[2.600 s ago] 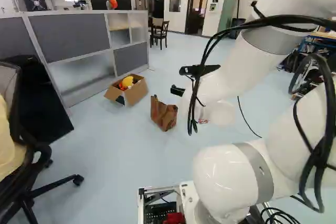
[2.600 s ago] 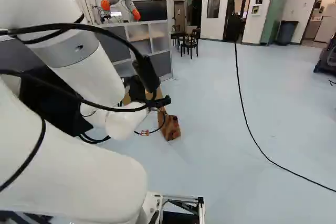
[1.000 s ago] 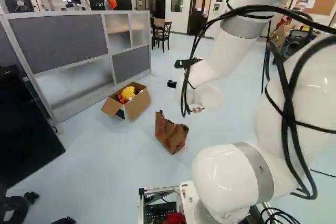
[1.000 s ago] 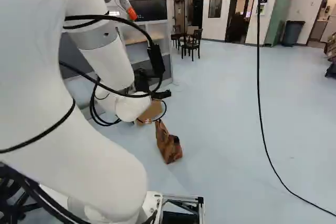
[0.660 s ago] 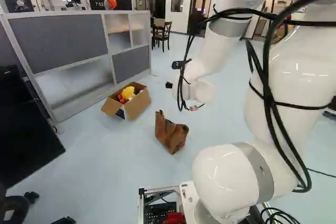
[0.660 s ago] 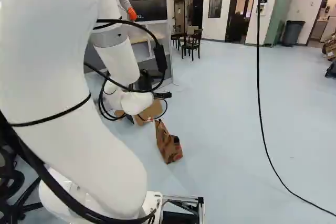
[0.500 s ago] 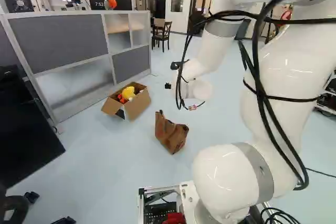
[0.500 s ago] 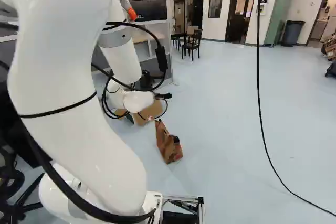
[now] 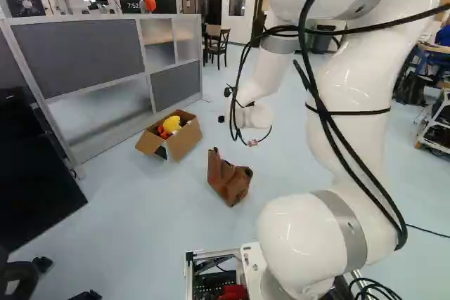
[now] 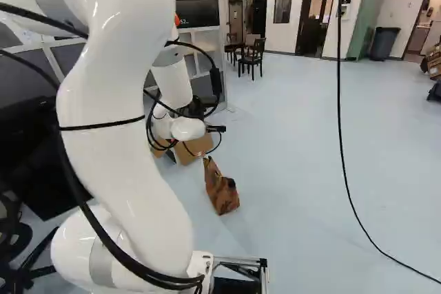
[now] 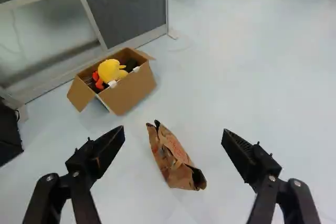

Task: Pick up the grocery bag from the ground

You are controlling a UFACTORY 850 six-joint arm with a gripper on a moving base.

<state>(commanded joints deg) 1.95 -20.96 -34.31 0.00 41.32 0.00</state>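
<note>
Left base view | claw (image 9: 224, 105) open | paper bag (image 9: 229, 182) on floor (image 9: 155, 223), untouched

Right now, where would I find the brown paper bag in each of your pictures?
Left base view: the bag is just below the middle, on the floor.
Right base view: also below the middle, right of my arm.
Wrist view: between the open fingers, on the floor beyond them.
Shared landmark: the open cardboard box, partly hidden in the right base view.
</note>
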